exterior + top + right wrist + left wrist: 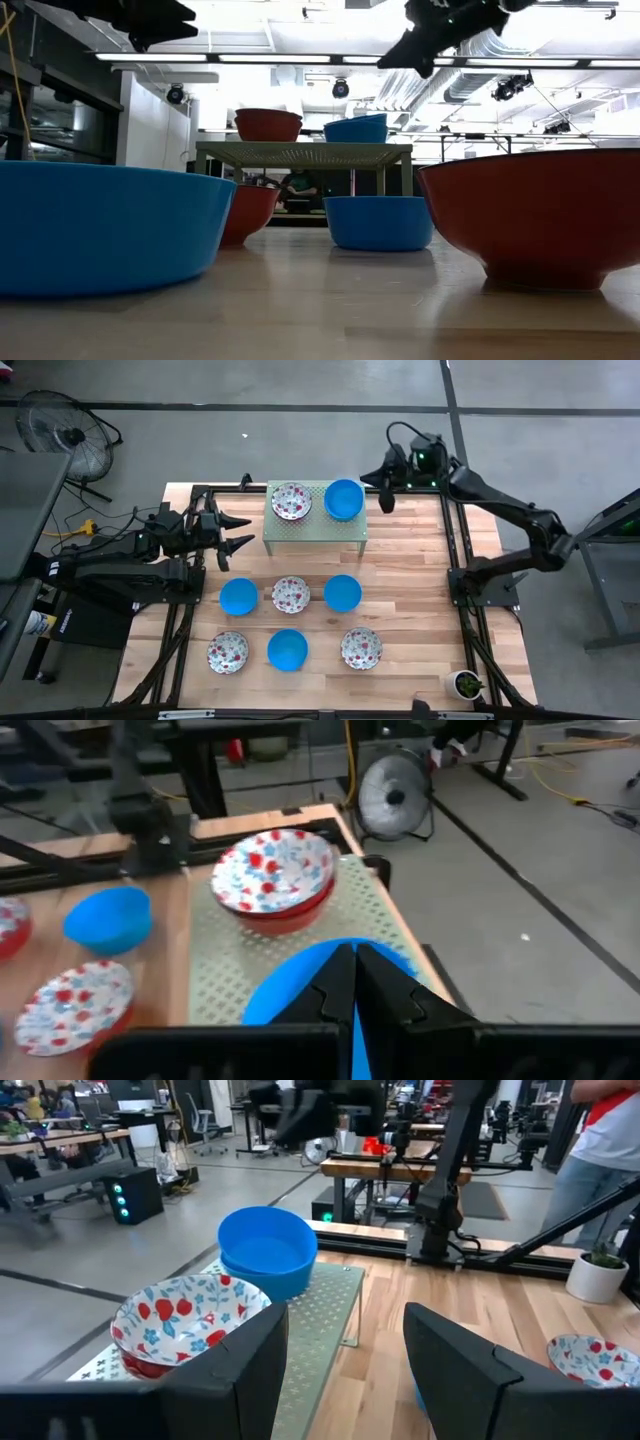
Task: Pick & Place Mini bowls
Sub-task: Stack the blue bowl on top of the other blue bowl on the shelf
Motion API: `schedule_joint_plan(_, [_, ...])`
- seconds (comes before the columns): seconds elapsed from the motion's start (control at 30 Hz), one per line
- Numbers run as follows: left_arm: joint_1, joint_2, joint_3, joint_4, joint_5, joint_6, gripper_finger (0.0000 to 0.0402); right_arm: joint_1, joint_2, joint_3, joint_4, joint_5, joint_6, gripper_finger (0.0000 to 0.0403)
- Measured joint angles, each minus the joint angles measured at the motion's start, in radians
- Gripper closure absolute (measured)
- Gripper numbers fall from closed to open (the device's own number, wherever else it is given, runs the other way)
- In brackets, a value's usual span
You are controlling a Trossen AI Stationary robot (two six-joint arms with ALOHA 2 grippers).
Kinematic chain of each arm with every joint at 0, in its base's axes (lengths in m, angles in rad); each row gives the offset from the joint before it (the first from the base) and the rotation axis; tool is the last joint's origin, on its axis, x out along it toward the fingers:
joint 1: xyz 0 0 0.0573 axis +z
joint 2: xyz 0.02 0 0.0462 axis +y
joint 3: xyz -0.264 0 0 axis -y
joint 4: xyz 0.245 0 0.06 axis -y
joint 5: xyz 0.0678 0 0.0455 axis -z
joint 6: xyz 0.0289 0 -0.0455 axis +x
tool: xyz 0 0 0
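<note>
A pale green perforated rack (315, 532) stands at the table's far middle. On it sit two stacked floral bowls (291, 501) and two stacked blue bowls (343, 500). Below it, six mini bowls rest on the wood in two rows: blue (238, 597), floral (291, 595) and blue (342, 593), then floral (228, 653), blue (288, 649) and floral (361, 648). My left gripper (238, 532) hangs open just left of the rack, facing it (345, 1370). My right gripper (387, 498) is shut and raised in the air by the rack's right end, above the blue bowls (300, 985).
A small potted plant (466, 683) stands at the table's near right corner. Dark frame rails (462, 550) run along both table sides. A fan (60, 435) stands on the floor beyond the far left corner. A person (600, 1140) stands past the table in the left wrist view.
</note>
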State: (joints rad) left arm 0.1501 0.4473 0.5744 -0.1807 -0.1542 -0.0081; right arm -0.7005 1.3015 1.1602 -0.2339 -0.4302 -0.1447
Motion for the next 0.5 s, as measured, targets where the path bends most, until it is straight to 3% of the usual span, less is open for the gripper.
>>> schedule_joint_plan(0.2, [0.000, 0.000, 0.000, 0.009, -0.022, -0.005, 0.0207, 0.001, -0.013, -0.083, 0.084, -0.052, 0.010, 0.0403])
schedule_joint_plan(0.5, [0.000, 0.000, 0.000, 0.029, -0.047, -0.007, 0.0207, 0.002, 0.005, -0.098, 0.143, -0.123, -0.014, 0.0402])
